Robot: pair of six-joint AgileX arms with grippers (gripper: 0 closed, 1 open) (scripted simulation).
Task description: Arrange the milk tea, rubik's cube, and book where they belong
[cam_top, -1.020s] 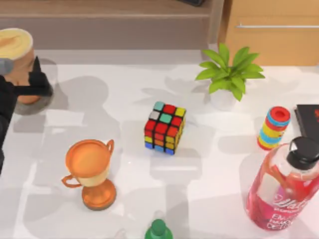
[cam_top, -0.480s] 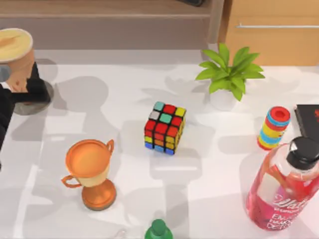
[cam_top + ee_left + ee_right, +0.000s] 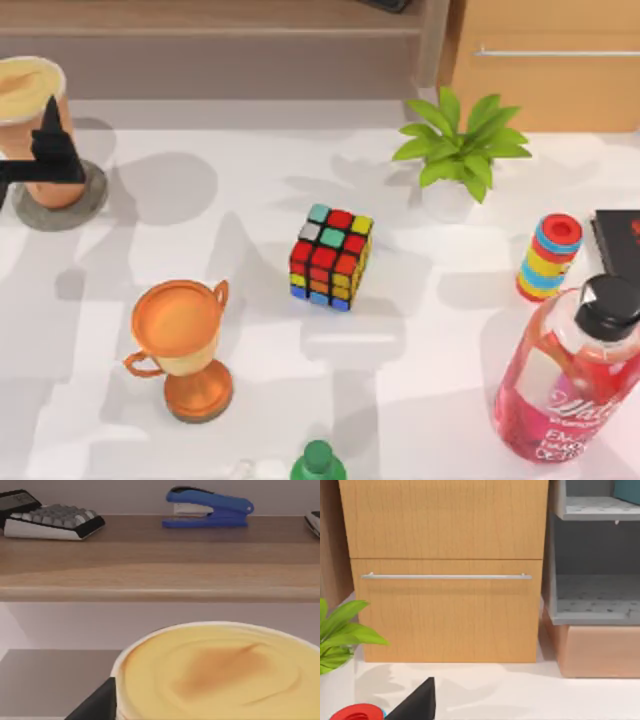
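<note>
While the left gripper [image 3: 45, 165] sits by the milk tea [image 3: 30, 110] on its grey coaster [image 3: 85, 195], top-left of the table, it isn't gripping. If it bumps the cup, tea could tip & spill. Cube [image 3: 330, 257] waits mid-table, w/ the trophy [image 3: 185, 340] nearby.

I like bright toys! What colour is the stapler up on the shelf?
The stapler is bright blue with a black top strip. It shows best in the left wrist view.
</note>
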